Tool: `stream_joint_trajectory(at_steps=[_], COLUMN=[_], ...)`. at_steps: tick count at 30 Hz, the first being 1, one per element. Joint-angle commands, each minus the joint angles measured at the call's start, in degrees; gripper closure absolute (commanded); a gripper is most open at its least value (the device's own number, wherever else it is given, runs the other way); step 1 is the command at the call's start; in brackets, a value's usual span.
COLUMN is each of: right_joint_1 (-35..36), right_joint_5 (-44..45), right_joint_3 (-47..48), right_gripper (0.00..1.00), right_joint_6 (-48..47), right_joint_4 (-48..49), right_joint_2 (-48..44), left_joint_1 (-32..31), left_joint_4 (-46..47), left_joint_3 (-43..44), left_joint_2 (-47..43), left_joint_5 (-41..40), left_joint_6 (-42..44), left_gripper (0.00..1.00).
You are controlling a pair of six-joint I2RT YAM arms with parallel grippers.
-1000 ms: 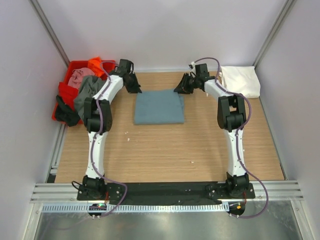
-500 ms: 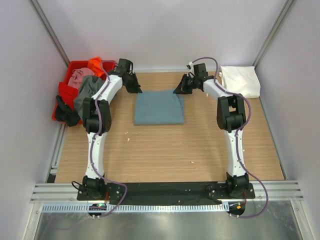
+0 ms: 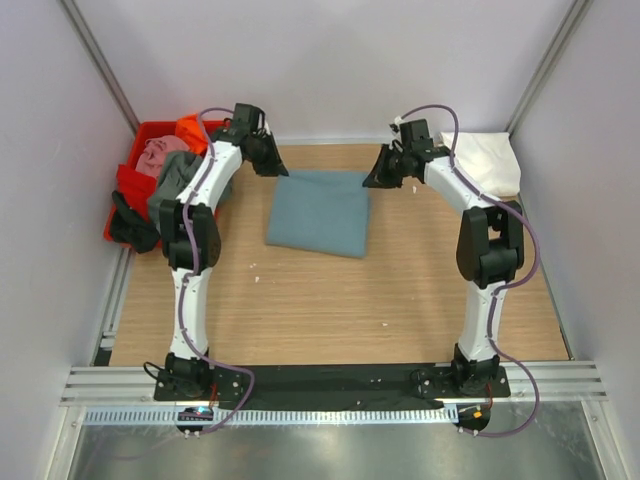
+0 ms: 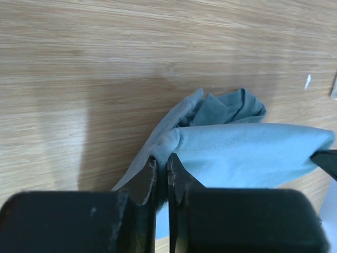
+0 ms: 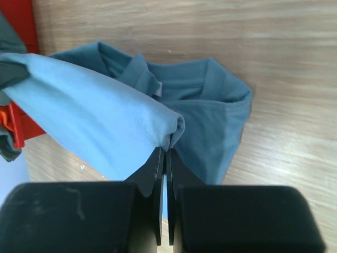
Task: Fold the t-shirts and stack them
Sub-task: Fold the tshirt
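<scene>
Toward twelve o'clock on the table (image 3: pixel 330 310), the teal-blue t-shirt (image 3: pixel 320 212) is folded to a compact rectangle. Its far edge is raised by the left gripper (image 4: pixel 162 174) and right gripper (image 5: pixel 164 158), each pinched tight on one far corner. At two o'clock a white t-shirt (image 3: pixel 485 160) lies folded, so stacking looks next. At ten o'clock the red tub (image 3: pixel 122 190) holds unfolded shirts (image 3: pixel 172 185), with most of the work left.

Bright, even light, soft shadow on the table (image 4: pixel 105 132), all views fairly sharp.
</scene>
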Motion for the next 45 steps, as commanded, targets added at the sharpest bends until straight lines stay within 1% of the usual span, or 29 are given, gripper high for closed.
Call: stream_joint_trajectory(at_steps=[1,4,5,7,8,9,11,13,17,19,20,22,23,24,25,26,27,28,29,31,32,34,36,38,39,41,42,43,45], right_joint_1=[-0.93,-1.81,-1.99,-2.6,-2.86,-3.13,-3.83,-4.36,-4.36,-4.36,-4.45,-4.45,-4.45,-4.54,-4.45,-4.45,-4.45,-4.1,-3.49,-0.33,0.73,3.98,6.09,6.36,6.45,6.27,6.27,6.19,6.19], right_joint_5=[4.44,4.96,5.4,6.72,7.59,10.3,12.08,13.83,12.88,13.4,13.92,16.12,18.74,20.59,22.09,26.19,27.28,29.2,34.36,38.26,39.32,38.54,37.84,35.92,31.2,23.63,18.2,9.8,3.76], right_joint_3=[-3.17,-2.03,-2.03,-2.03,-1.42,-0.2,-0.45,-2.37,-6.77,-7.56,-8.09,-9.06,-9.32,-9.76,-10.03,-10.46,-12.21,-13.18,-14.06,-15.91,-16.27,-17.49,-18.99,-21.09,-22.23,-26.87,-28.47,-29.53,-31.56], right_gripper=[0.99,0.98,0.99,0.98,0.99,0.99,0.99,0.99,0.99,0.99,0.97,0.89,0.73,0.6,0.49,0.38,0.34,0.31,0.29,0.21,0.19,0.16,0.15,0.14,0.15,0.24,0.29,0.4,0.53], right_joint_6=[0.02,0.28,0.46,0.72,1.16,1.25,1.6,2.39,3.01,2.83,2.66,1.96,1.61,1.34,0.64,0.37,0.02,-0.59,-1.47,-2.88,-3.05,-2.88,-1.31,0.53,1.07,2.56,5.0,6.6,10.37], right_joint_4=[-0.38,-1.87,-1.79,-1.0,-2.82,-3.71,-4.16,-3.81,-0.65,-0.91,-0.65,-1.34,-2.56,-3.19,-3.8,-4.5,-4.34,-4.25,-4.25,-4.77,-5.38,-6.17,-7.14,-7.24,-6.28,1.17,4.42,9.67,13.58], right_joint_2=[-2.27,0.8,1.51,2.92,4.92,5.64,6.96,6.62,4.33,3.45,2.93,2.75,2.83,2.92,2.75,1.88,0.74,-2.93,-5.05,-11.19,-12.79,-16.22,-20.18,-23.68,-24.75,-26.69,-27.13,-26.61,-23.38], left_joint_1=[-0.3,-0.47,-0.56,-1.0,-1.09,-1.09,-1.18,-1.18,-1.26,-2.05,-2.66,-5.21,-6.18,-7.93,-8.64,-9.26,-9.52,-9.53,-9.53,-9.53,-9.61,-10.4,-11.63,-13.12,-13.65,-15.05,-15.41,-15.68,-16.03], left_joint_4=[-2.6,-3.48,-3.39,-3.57,-3.66,-3.83,-4.27,-4.01,-2.95,-2.87,-2.87,-2.87,-2.69,-2.43,-1.99,-0.94,-0.24,1.95,3.01,5.64,6.09,8.19,9.43,10.23,10.4,11.02,11.28,11.98,12.43], left_joint_3=[5.63,11.94,13.36,17.65,18.81,19.7,20.41,17.35,10.05,5.84,4.51,0.22,-1.29,-2.87,-6.45,-8.31,-10.25,-14.36,-16.14,-19.83,-20.46,-21.69,-21.52,-20.64,-19.59,-18.62,-18.01,-17.74,-16.78], left_joint_2=[0.48,5.31,8.02,10.94,12.0,13.57,13.59,10.7,2.79,-1.76,-3.1,-6.0,-8.53,-9.52,-10.48,-12.23,-12.95,-14.17,-14.45,-14.62,-14.28,-14.01,-13.14,-12.26,-11.56,-11.2,-10.85,-10.5,-9.71], left_joint_5=[2.34,4.18,4.71,5.16,6.29,6.73,6.13,4.99,-0.29,-3.1,-4.06,-8.18,-9.25,-10.04,-12.57,-13.29,-13.3,-13.3,-13.3,-11.73,-11.37,-10.67,-10.14,-9.79,-9.87,-9.96,-10.14,-9.96,-9.09], left_joint_6=[1.37,0.66,0.57,0.66,0.75,0.84,1.1,1.54,2.15,2.5,3.03,4.61,5.14,5.67,5.58,5.24,4.8,3.4,2.86,1.55,1.11,0.05,-0.74,-1.53,-1.62,-2.32,-2.67,-3.29,-4.87], left_gripper=[0.92,0.88,0.85,0.47,0.26,0.19,0.11,0.09,0.08,0.1,0.11,0.12,0.12,0.12,0.12,0.13,0.14,0.16,0.17,0.18,0.21,0.22,0.24,0.25,0.25,0.28,0.28,0.29,0.3])
